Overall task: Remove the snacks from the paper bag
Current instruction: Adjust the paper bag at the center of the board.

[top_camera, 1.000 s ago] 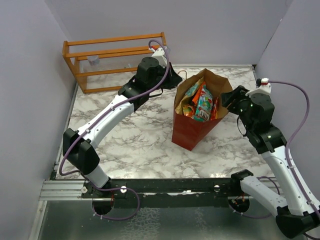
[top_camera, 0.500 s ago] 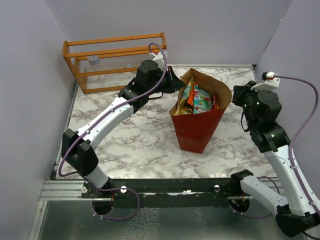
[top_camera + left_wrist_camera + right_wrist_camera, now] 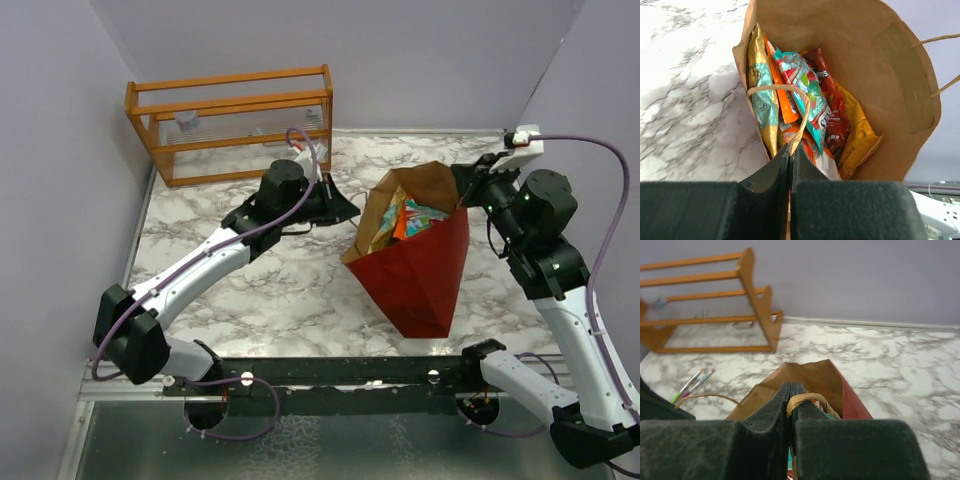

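The dark red paper bag [image 3: 420, 270] hangs tilted between both arms, its brown mouth facing up and left. Snacks [image 3: 405, 218] fill it: gold [image 3: 757, 75], orange [image 3: 780, 87], teal [image 3: 807, 100], red [image 3: 832, 110] and yellow [image 3: 857, 135] packets. My left gripper [image 3: 350, 210] is shut on the bag's left cord handle, and the left wrist view shows the jaws [image 3: 790, 148] pinched on the cord handle [image 3: 775, 88]. My right gripper [image 3: 465, 185] is shut on the right cord handle; in its wrist view the jaws [image 3: 791, 386] clamp the cord handle [image 3: 807, 398].
An orange wooden rack [image 3: 230, 120] stands at the back left against the wall. Pink and green pens [image 3: 692, 382] lie on the marble table [image 3: 250, 290] beyond the bag, near the left arm. Purple walls close in on both sides.
The right gripper has shut on the bag's right cord handle. Both arms have pulled the bag, the right one up and the left one down and toward the front, so it now hangs tilted with its mouth stretched wider.
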Robot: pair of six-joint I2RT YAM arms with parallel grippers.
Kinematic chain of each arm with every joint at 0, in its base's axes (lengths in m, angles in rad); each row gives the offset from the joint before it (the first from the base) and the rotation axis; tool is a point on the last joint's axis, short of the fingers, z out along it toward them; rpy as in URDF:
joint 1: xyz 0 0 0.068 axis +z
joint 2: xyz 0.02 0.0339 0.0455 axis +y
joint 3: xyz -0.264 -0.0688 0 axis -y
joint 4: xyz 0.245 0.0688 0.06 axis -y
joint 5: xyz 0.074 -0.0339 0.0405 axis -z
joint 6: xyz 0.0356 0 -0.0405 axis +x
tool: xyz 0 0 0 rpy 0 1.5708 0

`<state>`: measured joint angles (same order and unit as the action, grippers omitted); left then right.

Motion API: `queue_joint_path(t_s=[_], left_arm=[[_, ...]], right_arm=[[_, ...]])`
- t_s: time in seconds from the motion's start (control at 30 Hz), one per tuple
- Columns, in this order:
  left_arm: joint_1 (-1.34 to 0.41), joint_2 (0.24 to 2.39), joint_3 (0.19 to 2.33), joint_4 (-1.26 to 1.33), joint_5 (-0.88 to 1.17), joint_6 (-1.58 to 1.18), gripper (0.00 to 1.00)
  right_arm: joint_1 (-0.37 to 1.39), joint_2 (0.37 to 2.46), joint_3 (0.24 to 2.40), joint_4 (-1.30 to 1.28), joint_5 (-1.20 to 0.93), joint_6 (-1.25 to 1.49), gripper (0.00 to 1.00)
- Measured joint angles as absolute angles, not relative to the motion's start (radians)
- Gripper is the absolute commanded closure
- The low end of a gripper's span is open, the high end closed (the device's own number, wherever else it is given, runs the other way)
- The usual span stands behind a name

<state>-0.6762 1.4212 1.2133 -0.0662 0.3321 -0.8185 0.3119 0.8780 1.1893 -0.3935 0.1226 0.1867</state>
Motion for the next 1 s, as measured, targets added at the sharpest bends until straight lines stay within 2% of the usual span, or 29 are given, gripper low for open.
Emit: queue_joint_path(t_s=[0.2,0.3,0.47,0.6,0.8,0.9,1.0], left_arm=[[-0.671,1.252,1.05,-0.099,0.279,-0.809,0.77],[-0.667,1.162,0.988,-0.128,0.235,-0.792,0.76],[-0.667,1.073,0.958,-0.199,0.164,-0.763,0.76],[-0.667,1.044,0.958,-0.226,0.122,-0.747,0.8],[-0.667,1.039,0.935,-0.221,0.117,-0.748,0.82],[-0.667,1.039,0.918,-0.222,0.119,-0.748,0.76],[-0.667,1.028,0.916,-0.234,0.118,-0.74,0.61]], right_arm=[[0.313,0.917,1.188,-0.404,-0.195,0.167,0.98],[0.312,0.92,1.171,-0.356,-0.388,0.163,0.98],[0.312,0.939,1.154,-0.309,-0.556,0.194,0.99],[0.313,0.946,1.155,-0.31,-0.509,0.231,0.98],[0.314,0.946,1.204,-0.414,-0.175,0.266,0.99],[0.314,0.941,1.203,-0.42,-0.175,0.238,0.99],[0.312,0.931,1.187,-0.391,-0.341,0.198,0.99]])
